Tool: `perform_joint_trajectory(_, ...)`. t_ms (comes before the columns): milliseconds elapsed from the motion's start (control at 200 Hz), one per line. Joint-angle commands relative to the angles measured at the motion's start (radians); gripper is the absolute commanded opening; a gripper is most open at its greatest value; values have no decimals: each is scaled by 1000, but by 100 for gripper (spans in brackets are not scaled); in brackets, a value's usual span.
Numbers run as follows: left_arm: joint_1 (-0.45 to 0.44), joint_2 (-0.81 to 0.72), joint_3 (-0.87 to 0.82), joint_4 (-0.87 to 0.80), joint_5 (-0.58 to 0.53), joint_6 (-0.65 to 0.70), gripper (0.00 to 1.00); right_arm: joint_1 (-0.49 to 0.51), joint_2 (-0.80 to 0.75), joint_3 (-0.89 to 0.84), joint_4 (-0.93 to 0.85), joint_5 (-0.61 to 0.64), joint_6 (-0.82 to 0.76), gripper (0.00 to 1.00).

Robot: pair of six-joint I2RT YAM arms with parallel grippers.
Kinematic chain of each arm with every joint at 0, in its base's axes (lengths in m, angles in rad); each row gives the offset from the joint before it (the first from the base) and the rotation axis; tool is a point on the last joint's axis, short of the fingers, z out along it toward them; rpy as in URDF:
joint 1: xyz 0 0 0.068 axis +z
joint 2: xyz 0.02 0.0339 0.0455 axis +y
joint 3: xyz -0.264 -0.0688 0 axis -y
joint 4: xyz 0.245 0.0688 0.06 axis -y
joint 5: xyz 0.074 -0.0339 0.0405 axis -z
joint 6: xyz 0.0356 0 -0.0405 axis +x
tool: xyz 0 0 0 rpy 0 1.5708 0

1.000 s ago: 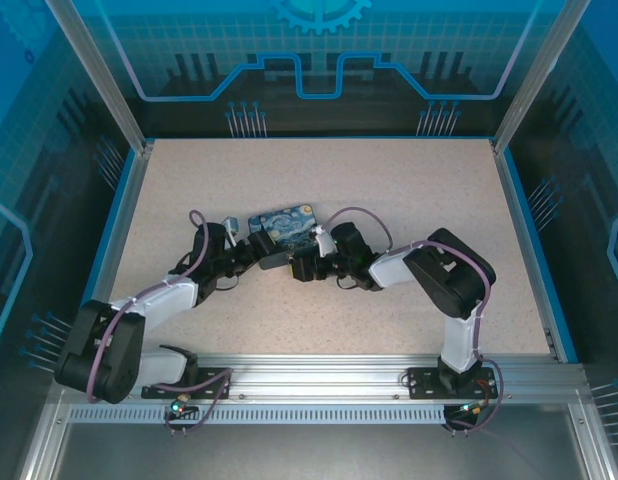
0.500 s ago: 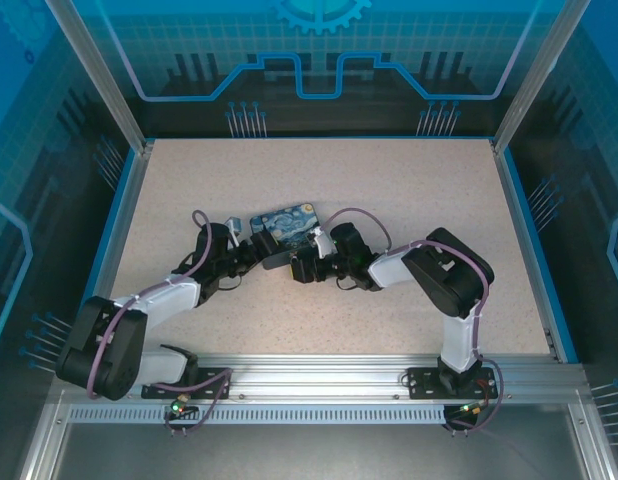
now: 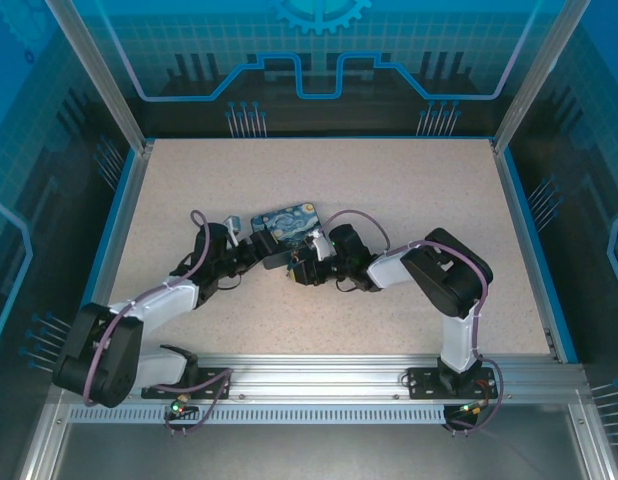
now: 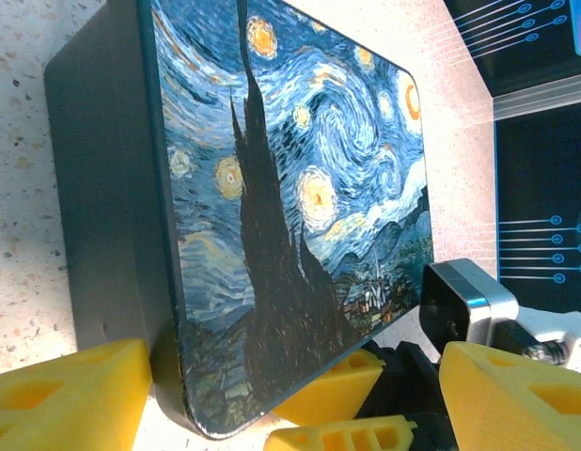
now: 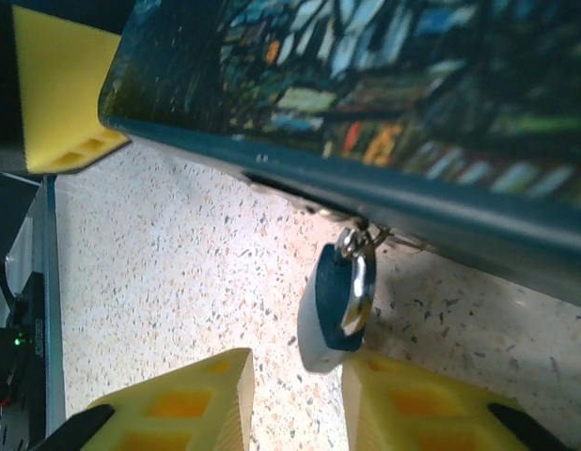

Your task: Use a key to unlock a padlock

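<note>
Overhead, speckled beige table (image 3: 389, 190), blue enclosure walls (image 3: 319, 60), left pincer (image 4: 290, 376) spread at painted box (image 4: 300, 188), right pincer (image 5: 295, 371) closing flanking padlock (image 5: 337, 301)

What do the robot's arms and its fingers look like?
The left arm and the right arm look alike. Each is made of chunky black joints joined by smooth white shells. A thin purplish cable loops along each one. The fingers are bright yellow blocks with wedge-shaped tips and slot-like holes moulded into them.
</note>
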Motion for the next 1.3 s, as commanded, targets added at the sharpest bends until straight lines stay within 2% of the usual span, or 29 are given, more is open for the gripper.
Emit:
perform_joint_trajectory(0, -8, -83, -11, -53, -11, 36, 81, 2, 1, -39, -9, -25, 22, 24)
perform_joint_trajectory(190, -10, -250, -19, -196, 7, 71, 81, -16, -12, -51, 15, -50, 17, 15)
perform_joint_trajectory(395, -101, -325, -83, -195, 21, 22, 79, -23, -18, -52, -7, -30, -1, 17)
perform_joint_trajectory(545, -219, -273, -104, -106, -39, 58, 79, -51, -83, -110, 4, 5, -16, 27)
perform_joint_trajectory(665, -284, -219, -86, -114, -148, 152, 79, -84, -134, -146, -3, 14, -30, 34)
perform_joint_trajectory(875, -315, -103, -61, -88, -206, 290, 79, -153, -227, -183, -39, 25, -54, 54)
perform_joint_trajectory(1051, -316, 3, -28, -6, -188, 387, 80, -195, -258, -156, -60, -1, -52, 71)
perform_joint_trajectory(1146, -317, 53, -9, 31, -210, 430, 81, -202, -256, -138, -63, 1, -39, 76)
perform_joint_trajectory(1296, -308, 121, 38, 46, -251, 478, 83, -207, -242, -116, -54, 13, -23, 79)
